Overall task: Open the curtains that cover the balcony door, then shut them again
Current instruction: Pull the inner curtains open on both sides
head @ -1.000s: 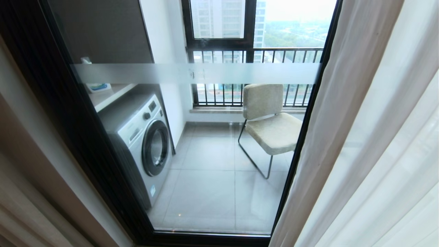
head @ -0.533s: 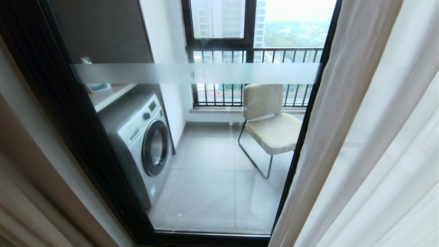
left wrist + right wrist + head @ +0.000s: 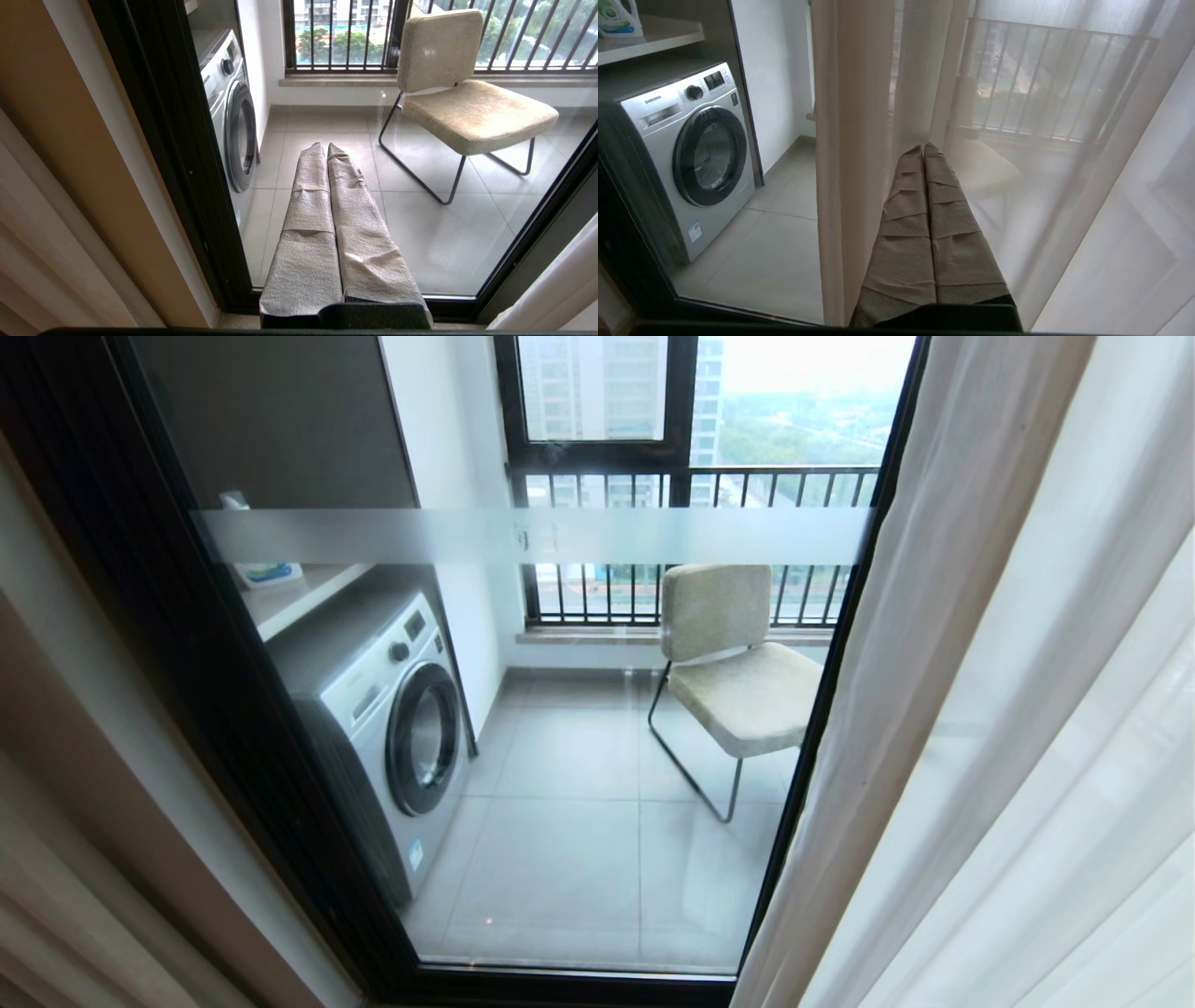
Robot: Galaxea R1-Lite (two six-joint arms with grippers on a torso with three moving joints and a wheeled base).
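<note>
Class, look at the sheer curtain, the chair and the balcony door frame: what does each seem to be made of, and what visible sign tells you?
Sheer curtain: thin white woven fabric; the railing shows through it.
Chair: beige nubby upholstery, probably textile, on thin dark bent-metal legs.
Balcony door frame: dark, smooth, likely painted metal, around clear glass.

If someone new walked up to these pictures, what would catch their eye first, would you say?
Probably the balcony door, its glass uncovered, with a silver washing machine behind it on the left and a beige chair by the railing. Next, the curtains bunched at the right edge. In its wrist view the right gripper, shut, points at the sheer layer.
</note>
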